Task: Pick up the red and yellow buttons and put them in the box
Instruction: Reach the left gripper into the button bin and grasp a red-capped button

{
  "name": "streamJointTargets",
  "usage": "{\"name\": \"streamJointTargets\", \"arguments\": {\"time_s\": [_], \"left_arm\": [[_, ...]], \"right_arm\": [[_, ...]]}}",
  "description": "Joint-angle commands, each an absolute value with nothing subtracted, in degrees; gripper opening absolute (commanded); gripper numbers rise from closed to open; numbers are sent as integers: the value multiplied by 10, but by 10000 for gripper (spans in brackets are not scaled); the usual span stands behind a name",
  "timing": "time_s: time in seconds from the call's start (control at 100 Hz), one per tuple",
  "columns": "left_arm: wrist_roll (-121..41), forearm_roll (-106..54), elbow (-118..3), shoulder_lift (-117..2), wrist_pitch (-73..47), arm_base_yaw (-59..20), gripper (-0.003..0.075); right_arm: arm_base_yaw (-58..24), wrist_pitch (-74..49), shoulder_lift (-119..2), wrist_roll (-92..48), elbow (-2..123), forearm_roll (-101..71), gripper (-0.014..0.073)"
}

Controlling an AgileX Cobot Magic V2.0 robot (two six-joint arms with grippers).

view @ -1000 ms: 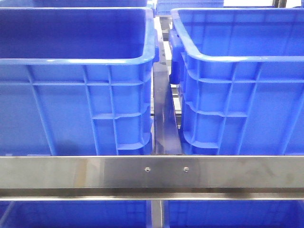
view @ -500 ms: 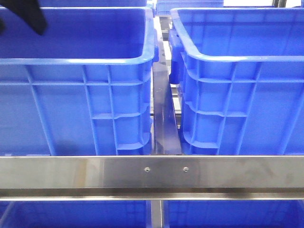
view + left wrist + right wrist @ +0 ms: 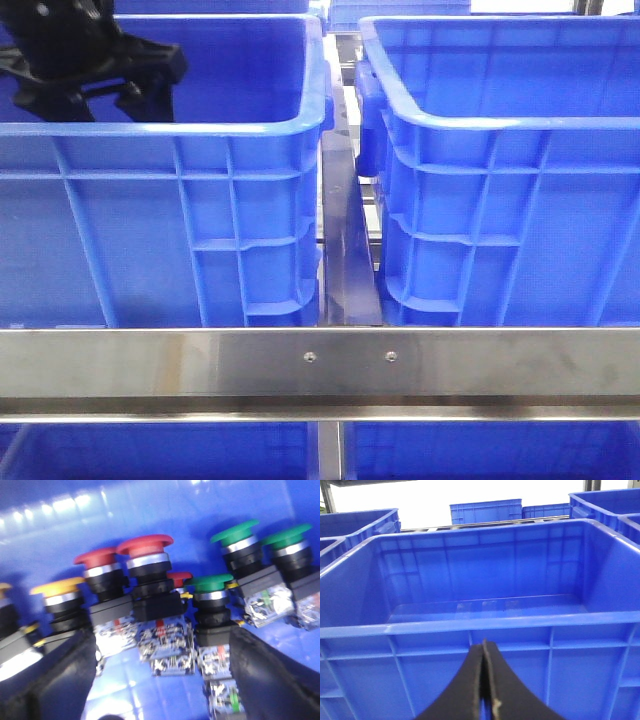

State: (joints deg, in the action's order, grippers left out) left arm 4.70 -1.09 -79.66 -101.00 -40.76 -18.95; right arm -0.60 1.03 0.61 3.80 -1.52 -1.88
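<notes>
- The left gripper [image 3: 95, 75] is cut off by the front view's top edge.
- A yellow button [image 3: 4, 587] is cut by the left wrist view's edge.
- The button bodies [image 3: 167, 650] are blurred.

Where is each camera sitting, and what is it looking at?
Front view: looks forward over a metal rail at two blue crates, the left crate and the right crate; the left gripper shows above the left one.
Left wrist view: sits on the left arm, looking down between open black fingers at red buttons, yellow buttons and green buttons on a blue floor.
Right wrist view: sits on the right arm, facing an empty crate; its gripper is shut.
Shared: front and left wrist views both show the left gripper.
</notes>
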Motion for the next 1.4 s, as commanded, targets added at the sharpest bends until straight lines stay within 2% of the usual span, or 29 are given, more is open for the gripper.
{"name": "streamJointTargets", "arguments": {"time_s": [0.0, 0.34, 0.46, 0.55, 0.8, 1.14, 1.39], "left_arm": [[54, -19, -820, -996, -376, -194, 510], [54, -19, -820, -1042, -350, -194, 509], [54, -19, -820, -1046, -350, -194, 461], [54, -19, -820, -1046, -349, -194, 370], [54, -19, -820, -1033, -347, -194, -19], [48, -14, -820, -919, -368, -216, -19], [22, -13, -817, -823, -398, -306, -19]], "right_arm": [[-7, 58, 21, 37, -4, -14, -68], [-7, 58, 21, 37, -4, -14, -68], [-7, 58, 21, 37, -4, -14, -68], [-7, 58, 21, 37, -4, -14, -68], [-7, 58, 21, 37, -4, -14, -68], [-7, 58, 21, 37, -4, -14, -68], [-7, 58, 21, 37, -4, -14, -68]]}}
